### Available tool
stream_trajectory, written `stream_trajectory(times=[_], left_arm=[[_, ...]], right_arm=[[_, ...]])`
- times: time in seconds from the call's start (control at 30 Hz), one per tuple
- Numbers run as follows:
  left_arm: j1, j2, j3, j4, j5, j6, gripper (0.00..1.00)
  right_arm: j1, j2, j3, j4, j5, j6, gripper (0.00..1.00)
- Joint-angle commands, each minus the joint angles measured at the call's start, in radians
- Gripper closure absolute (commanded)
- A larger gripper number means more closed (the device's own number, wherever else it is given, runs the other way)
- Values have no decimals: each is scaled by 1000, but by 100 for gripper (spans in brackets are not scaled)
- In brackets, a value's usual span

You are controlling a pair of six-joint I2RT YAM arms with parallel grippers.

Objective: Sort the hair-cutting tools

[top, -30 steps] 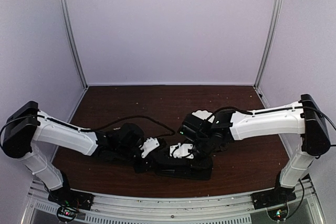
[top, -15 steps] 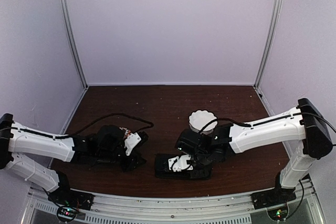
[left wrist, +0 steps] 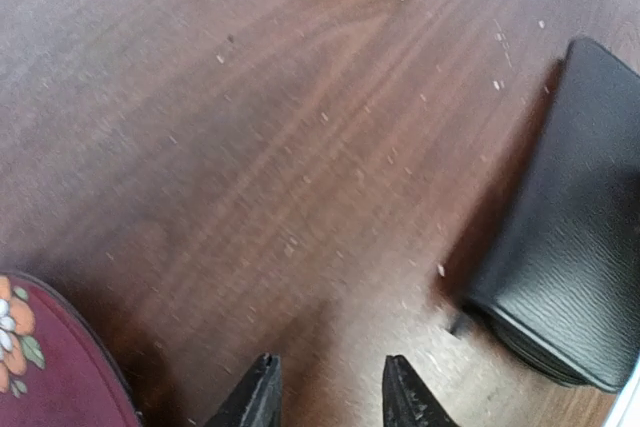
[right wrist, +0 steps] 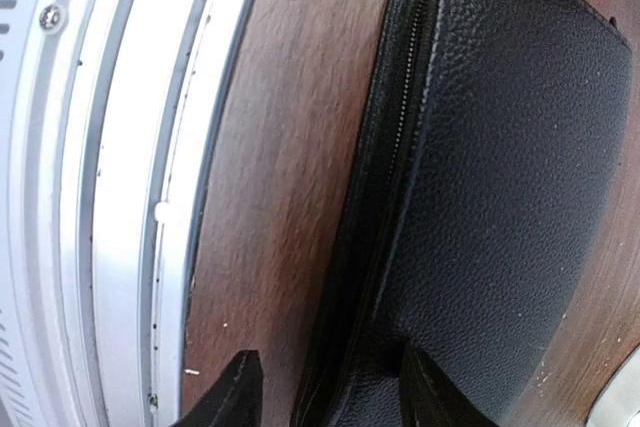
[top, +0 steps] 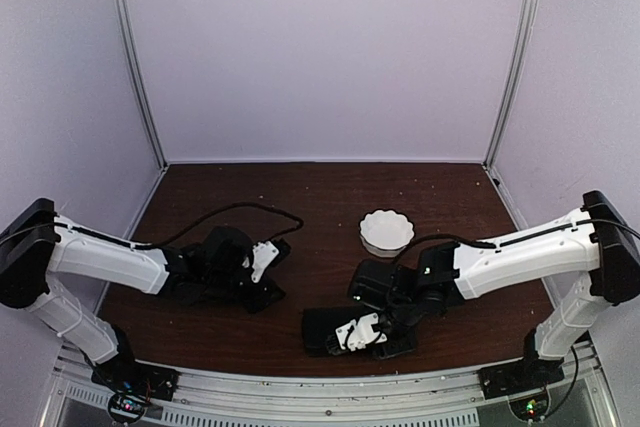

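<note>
Left gripper [left wrist: 325,392] hung open and empty over the wooden table [left wrist: 250,147], the red flowered plate [left wrist: 50,367] just beside it. Right gripper [right wrist: 325,389] stood open astride the zipped edge of the black case [right wrist: 500,167], near the metal rail [right wrist: 110,197] at the table's front. Where the hair-cutting tools lay could not be told from any view.

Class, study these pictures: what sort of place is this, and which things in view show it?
Probably a robot test booth: plain lilac walls on aluminium posts enclose a dark wooden table, and two white arms are bolted to a metal rail at its near edge.
</note>
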Motion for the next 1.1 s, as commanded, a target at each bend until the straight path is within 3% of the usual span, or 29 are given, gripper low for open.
stream_trajectory(times=[0.0,0.27,0.8,1.07], left_arm=[[38,17,34,71,50,66,63],[59,143,123,33,327,200,62],[36,127,82,2,358,207,60],[35,231,149,-31,388,261,60]], right_arm=[[9,-15,-4,-61,-23,-11,54],[10,-12,2,-1,51,-11,56],[37,-90,126,-111,92,25,45],[40,8,29,95,172,31,44]])
